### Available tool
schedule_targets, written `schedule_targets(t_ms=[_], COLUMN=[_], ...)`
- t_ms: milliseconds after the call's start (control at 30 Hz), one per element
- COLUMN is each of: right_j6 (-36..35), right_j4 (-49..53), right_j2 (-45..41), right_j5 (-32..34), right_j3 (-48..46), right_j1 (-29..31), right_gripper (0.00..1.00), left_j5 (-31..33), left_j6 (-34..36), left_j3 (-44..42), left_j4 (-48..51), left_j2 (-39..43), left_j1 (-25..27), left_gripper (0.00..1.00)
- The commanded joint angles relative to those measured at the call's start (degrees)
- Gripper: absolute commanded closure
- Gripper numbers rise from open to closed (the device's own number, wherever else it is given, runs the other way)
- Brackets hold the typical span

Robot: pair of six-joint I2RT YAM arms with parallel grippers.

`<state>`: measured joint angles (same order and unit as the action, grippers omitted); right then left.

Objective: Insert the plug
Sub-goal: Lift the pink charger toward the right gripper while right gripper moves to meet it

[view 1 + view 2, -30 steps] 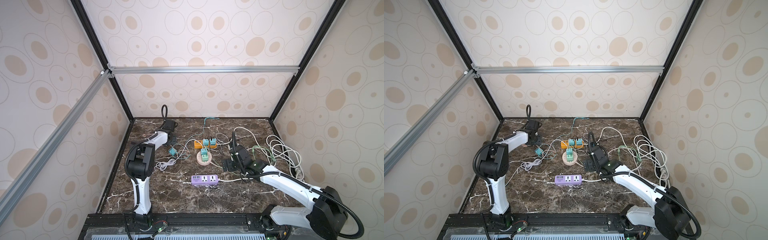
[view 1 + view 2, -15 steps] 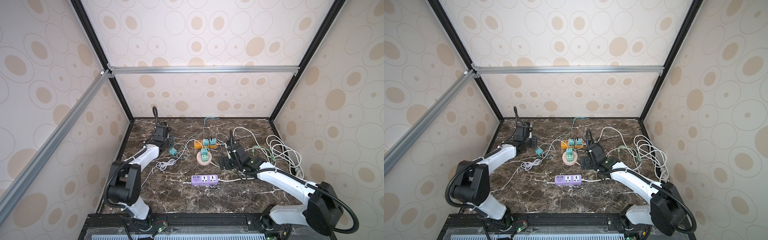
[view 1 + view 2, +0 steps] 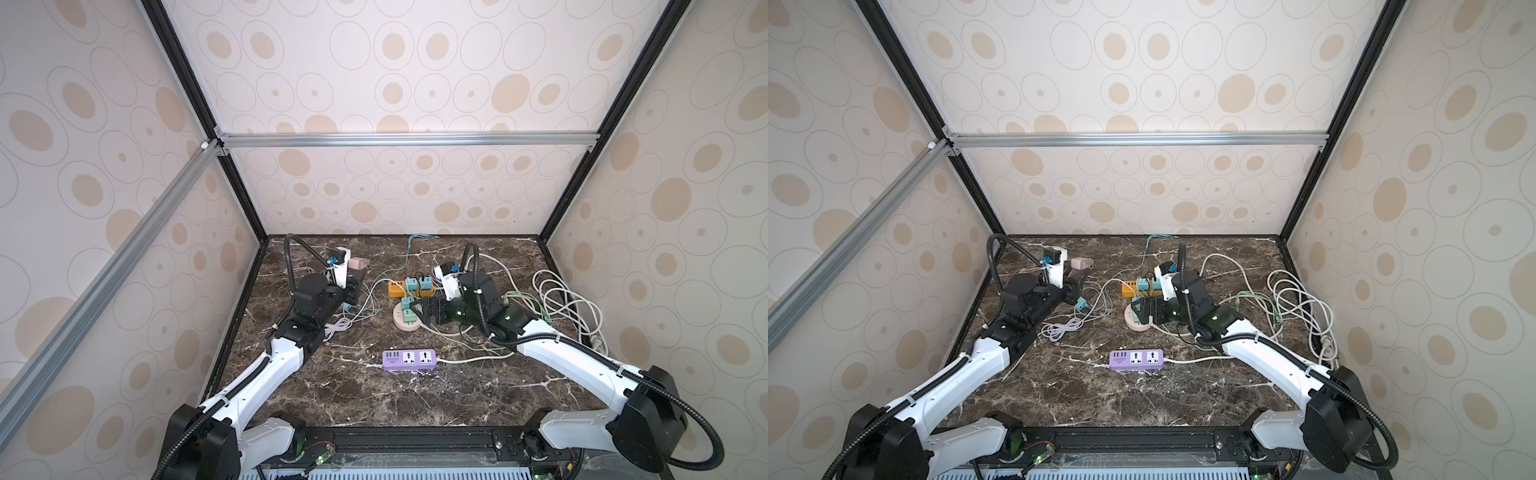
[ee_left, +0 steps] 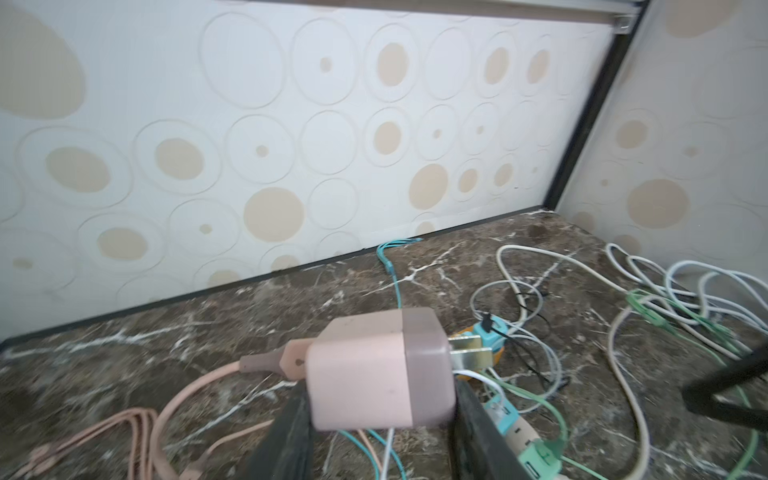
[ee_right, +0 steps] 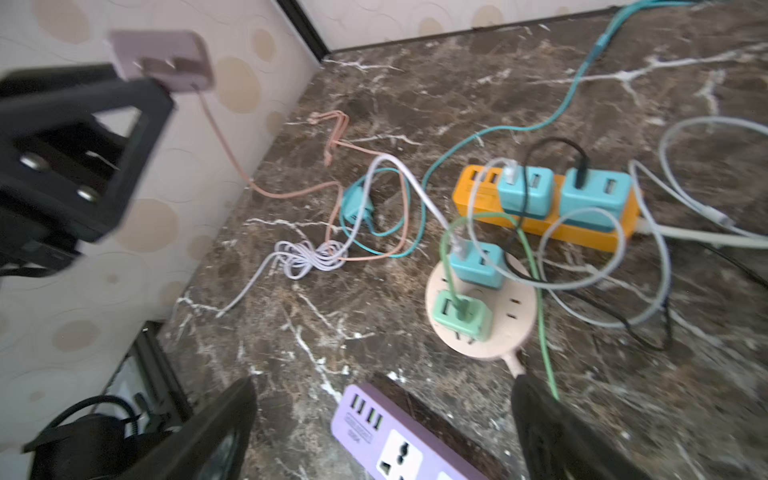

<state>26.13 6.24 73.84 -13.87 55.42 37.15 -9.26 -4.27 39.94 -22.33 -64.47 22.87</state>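
Now | left gripper [image 4: 384, 424] clamped on pink plug [image 4: 374, 374] | right gripper [image 5: 386, 415] spread wide, empty | advice: turn prongs down, square over purple strip [image 3: 409, 359] socket, then press.

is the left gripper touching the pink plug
Touching. The left wrist view shows the pink plug pressed between both fingers of the left gripper.

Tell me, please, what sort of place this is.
Most likely a robot test booth, not a home: patterned wall panels in a metal frame, a left arm and right arm mounted at a marble-look tabletop, and a purple power strip.
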Motion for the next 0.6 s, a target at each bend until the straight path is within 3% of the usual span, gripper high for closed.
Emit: schedule_targets(t_ms=[0, 300, 433, 567], right_j6=[1.46, -0.84, -2.90, -3.45], right_j4=[-0.09, 13.07, 20.31, 20.47], right_j2=[0.57, 1.38, 4.27, 5.06], right_j5=[-6.99, -9.52, -13.11, -15.82], right_j3=[3.80, 12.49, 18.28, 20.25], right_j1=[-0.06, -0.06, -0.05, -0.06], right_gripper=[0.07, 0.08, 0.08, 0.08], left_j5=[-6.56, -16.18, -17.37, -17.37], left_j6=[9.20, 23.07, 24.48, 24.83], left_j3=[-3.34, -7.53, -6.78, -6.33], left_j4=[-14.23, -24.60, -24.51, -24.08], left_j2=[1.45, -0.95, -1.32, -1.35], left_j1=[2.67, 6.60, 7.68, 8.48], left_gripper=[0.76, 0.78, 0.78, 0.77])
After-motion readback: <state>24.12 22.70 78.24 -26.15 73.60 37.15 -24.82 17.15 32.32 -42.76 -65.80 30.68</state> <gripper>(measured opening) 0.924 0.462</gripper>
